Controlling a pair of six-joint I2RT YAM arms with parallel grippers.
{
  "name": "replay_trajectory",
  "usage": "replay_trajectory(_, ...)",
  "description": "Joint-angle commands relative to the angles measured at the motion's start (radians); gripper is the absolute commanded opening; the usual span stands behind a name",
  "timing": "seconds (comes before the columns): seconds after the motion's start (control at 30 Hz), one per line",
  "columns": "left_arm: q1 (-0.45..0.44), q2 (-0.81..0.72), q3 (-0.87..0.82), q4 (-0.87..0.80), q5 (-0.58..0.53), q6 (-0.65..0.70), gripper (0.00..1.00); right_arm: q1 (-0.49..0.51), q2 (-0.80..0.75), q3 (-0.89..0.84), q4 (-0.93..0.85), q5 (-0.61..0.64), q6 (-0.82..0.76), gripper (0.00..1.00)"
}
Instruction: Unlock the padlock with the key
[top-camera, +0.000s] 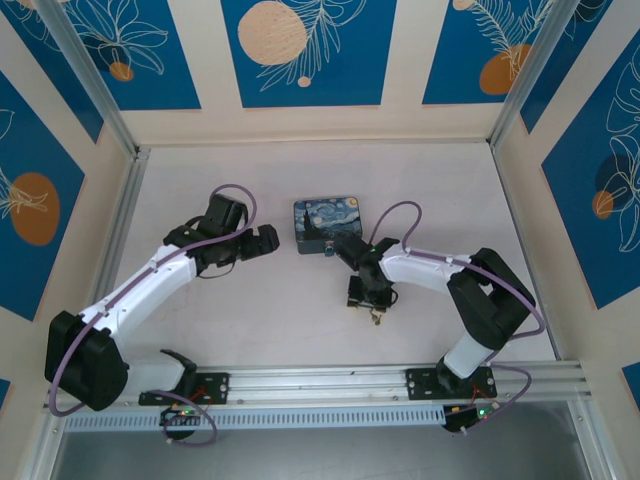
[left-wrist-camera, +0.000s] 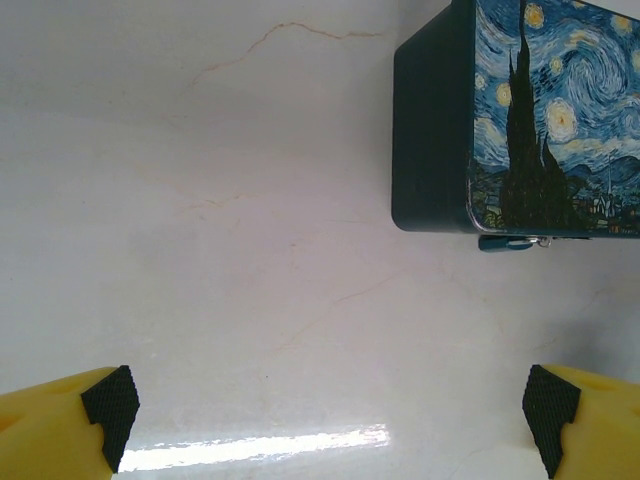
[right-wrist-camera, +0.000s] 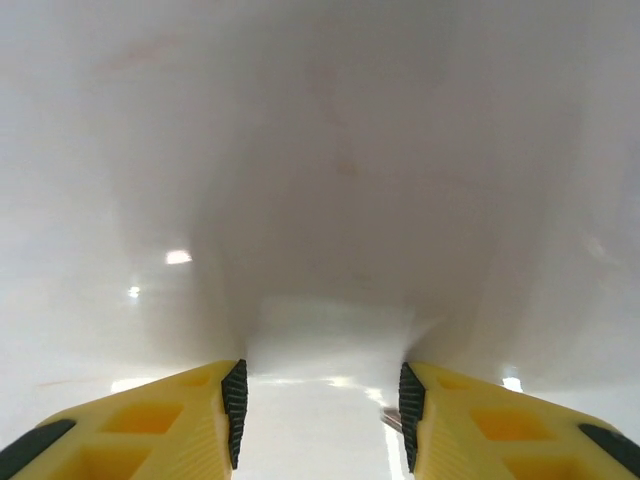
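The padlock is a tiny bluish lock with a metal bit. It hangs on the near side of the starry-night box, and from above it is a small speck at the box's front. My left gripper is wide open and empty, a little to the left of the box. My right gripper points down at the table in front of the box. Its jaws stand apart. The key, a thin metal sliver, lies on the table just inside the right pad.
The painted box sits mid-table between the two arms. Low walls with blue panels ring the white table. An aluminium rail carrying the arm bases runs along the near edge.
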Motion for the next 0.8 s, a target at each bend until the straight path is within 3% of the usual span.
replay_trajectory(0.0, 0.012, 0.003, -0.009, 0.012, 0.014, -0.009, 1.0, 0.022, 0.0, 0.037, 0.045, -0.023, -0.022, 0.47)
replay_trajectory(0.37, 0.012, -0.005, -0.018, 0.014, 0.017, -0.012, 1.0, 0.005, -0.113, -0.055, -0.052, 0.075, 0.076, 0.46)
replay_trajectory(0.77, 0.012, 0.009, -0.013, 0.024, 0.03, -0.018, 1.0, -0.007, -0.209, -0.165, -0.09, 0.035, 0.154, 0.39)
